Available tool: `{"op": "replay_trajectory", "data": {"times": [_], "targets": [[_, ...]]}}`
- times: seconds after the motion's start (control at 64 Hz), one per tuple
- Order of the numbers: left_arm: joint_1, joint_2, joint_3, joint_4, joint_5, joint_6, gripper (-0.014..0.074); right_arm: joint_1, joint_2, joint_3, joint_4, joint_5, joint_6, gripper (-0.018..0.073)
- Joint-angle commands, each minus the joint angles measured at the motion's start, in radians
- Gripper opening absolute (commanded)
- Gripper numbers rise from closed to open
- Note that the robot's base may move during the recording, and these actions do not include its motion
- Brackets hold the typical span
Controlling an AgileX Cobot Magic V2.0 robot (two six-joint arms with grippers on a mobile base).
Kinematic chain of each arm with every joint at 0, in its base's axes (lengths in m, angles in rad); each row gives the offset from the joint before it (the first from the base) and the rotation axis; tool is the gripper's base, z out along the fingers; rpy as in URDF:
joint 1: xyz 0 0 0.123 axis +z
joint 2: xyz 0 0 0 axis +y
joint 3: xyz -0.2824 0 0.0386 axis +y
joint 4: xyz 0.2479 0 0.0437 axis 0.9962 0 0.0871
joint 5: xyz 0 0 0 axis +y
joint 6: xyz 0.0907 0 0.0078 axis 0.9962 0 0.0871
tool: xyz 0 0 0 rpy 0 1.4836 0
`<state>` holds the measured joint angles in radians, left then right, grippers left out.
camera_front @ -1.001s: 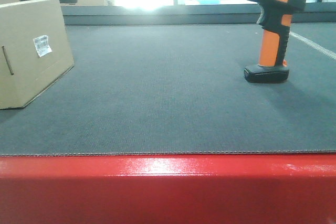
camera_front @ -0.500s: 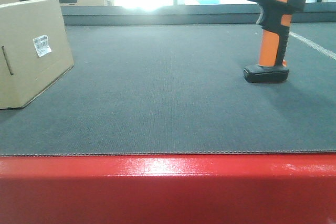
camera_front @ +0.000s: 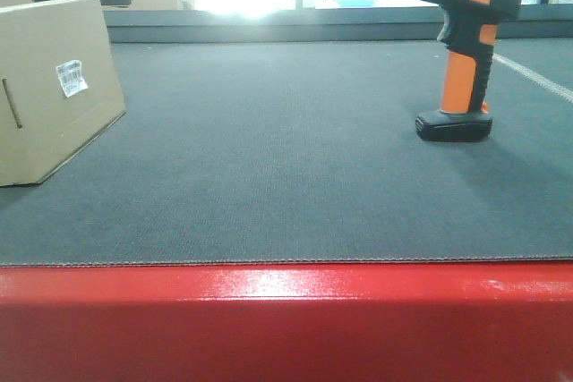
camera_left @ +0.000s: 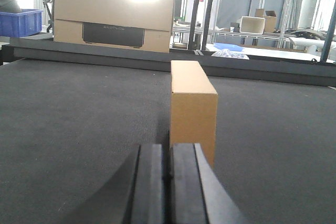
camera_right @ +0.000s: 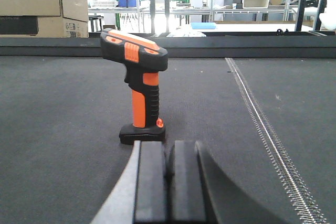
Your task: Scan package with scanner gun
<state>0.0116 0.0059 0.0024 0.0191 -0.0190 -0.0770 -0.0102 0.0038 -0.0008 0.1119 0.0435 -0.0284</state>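
Observation:
The package (camera_front: 49, 91), a plain tan cardboard box with a small white barcode label (camera_front: 72, 78), sits at the left of the grey mat; in the left wrist view the package (camera_left: 192, 108) stands end-on just beyond my left gripper (camera_left: 168, 153), which is shut and empty. The scanner gun (camera_front: 461, 46), black with an orange handle, stands upright on its flat base at the right. In the right wrist view the scanner gun (camera_right: 139, 85) is a short way ahead of my right gripper (camera_right: 167, 153), slightly to its left; that gripper is shut with nothing in it.
Stacked cardboard boxes with a black panel (camera_left: 113, 19) stand beyond the mat's far edge at the left. A red ledge (camera_front: 286, 319) borders the mat's near edge. A white stitched line (camera_right: 262, 129) runs along the mat to the right of the scanner.

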Motion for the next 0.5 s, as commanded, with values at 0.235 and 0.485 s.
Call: {"op": "replay_trajectory", "data": {"times": [0.235,0.485], "targets": [[0.004,-0.006,-0.002,0.006,-0.016,0.003,-0.0111,-0.006,-0.004,0.001,0.001,-0.015,0.001,-0.0168],[0.004,-0.006,-0.002,0.006,-0.016,0.003,-0.0111,-0.006,-0.004,0.001,0.001,-0.015,0.001,-0.0168]]}}
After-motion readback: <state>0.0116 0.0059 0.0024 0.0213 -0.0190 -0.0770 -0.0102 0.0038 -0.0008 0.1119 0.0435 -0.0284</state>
